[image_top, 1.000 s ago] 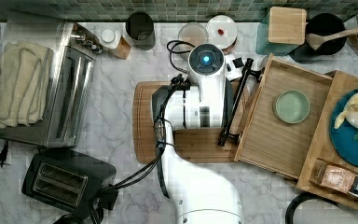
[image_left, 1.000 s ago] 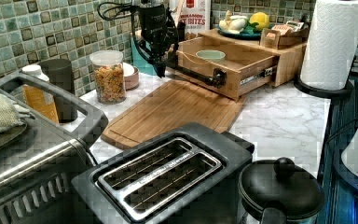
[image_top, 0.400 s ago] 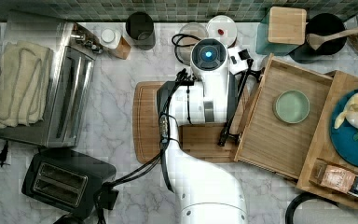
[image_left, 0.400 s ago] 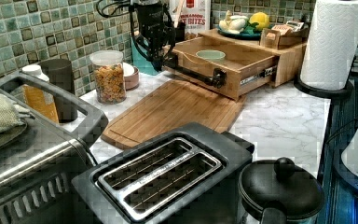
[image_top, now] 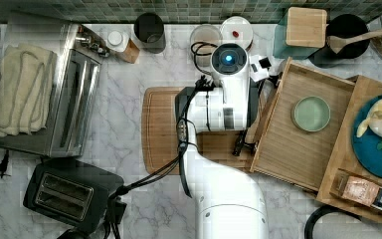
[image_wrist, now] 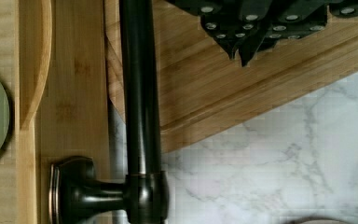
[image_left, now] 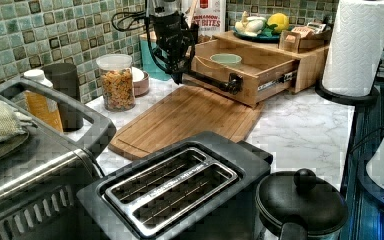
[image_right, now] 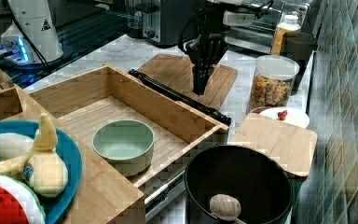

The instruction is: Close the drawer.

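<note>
drawer point(image_top: 298, 129): wide open, bowl inside
jaws: pressed together, beside handle point(image_wrist: 140, 93)
step: lining up
next: push toward 3 o'clock, top view

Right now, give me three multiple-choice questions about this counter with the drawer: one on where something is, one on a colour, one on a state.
1. Where is the green bowl?
A. on the cutting board
B. in the drawer
C. on the toaster

2. What colour is the drawer's handle?
A. white
B. red
C. black

3. What state is the drawer in?
A. pulled open
B. fully shut
C. lifted off the counter

Answers: 1 B, the bowl sits on the drawer's plank floor; 2 C, the bar across the front is dark; 3 A, its inside and side rail are exposed.
</note>
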`<action>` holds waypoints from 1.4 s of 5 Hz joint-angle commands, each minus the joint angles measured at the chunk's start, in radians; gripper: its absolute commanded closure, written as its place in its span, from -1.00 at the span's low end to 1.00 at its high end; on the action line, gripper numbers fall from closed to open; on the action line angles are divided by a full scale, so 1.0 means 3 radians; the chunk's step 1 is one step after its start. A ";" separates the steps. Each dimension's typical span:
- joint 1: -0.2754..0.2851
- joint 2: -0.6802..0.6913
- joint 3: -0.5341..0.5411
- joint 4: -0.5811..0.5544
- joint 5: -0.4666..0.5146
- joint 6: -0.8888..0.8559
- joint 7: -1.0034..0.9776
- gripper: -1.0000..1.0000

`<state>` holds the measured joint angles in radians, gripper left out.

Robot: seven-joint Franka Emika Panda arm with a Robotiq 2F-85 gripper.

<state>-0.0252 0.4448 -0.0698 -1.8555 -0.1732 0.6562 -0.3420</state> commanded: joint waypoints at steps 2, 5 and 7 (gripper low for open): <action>-0.0310 -0.0145 -0.0085 -0.0045 -0.0086 0.0124 -0.0450 1.00; -0.0570 -0.0168 -0.0252 -0.0022 -0.0048 0.0043 -0.0852 1.00; -0.0776 -0.0243 -0.0481 -0.0109 0.0021 0.0065 -0.1142 1.00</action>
<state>-0.1090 0.4404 -0.1105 -1.8770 -0.1715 0.6733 -0.5962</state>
